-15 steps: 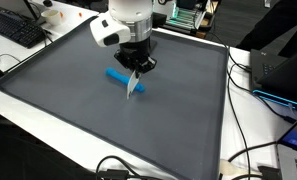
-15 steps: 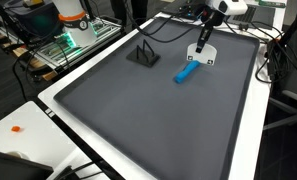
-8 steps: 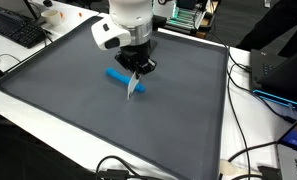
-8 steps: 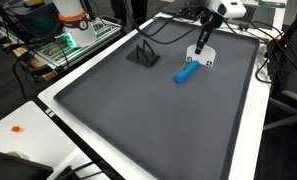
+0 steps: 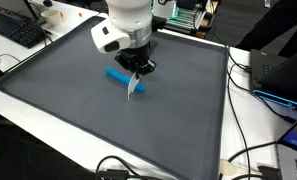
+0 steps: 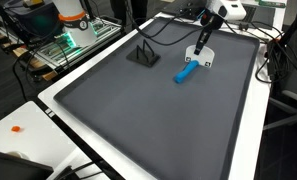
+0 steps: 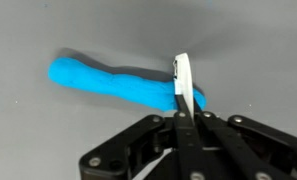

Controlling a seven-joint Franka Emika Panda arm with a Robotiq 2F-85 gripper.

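- Currently the pincer (image 7: 185, 116) is closed narrow on a broad, half-round white plate (image 7: 183, 80), which stands edge-on between its fingers.
- A blue piece (image 7: 108, 82) lies flat on the grey worktop (image 5: 68, 115), and the plate's free edge sits at one end of it; contact cannot be told.
- In both exterior views the arm hangs low over this spot (image 5: 136, 76) (image 6: 202, 46).
- Judged step: bringing the plate to the blue piece.
- Any next move calls for a firm grip and slow, level travel.

Grey mat (image 5: 78, 110) on white table (image 5: 18, 116); blue bar (image 5: 117, 75), black stand (image 6: 143, 53) lying on mat.
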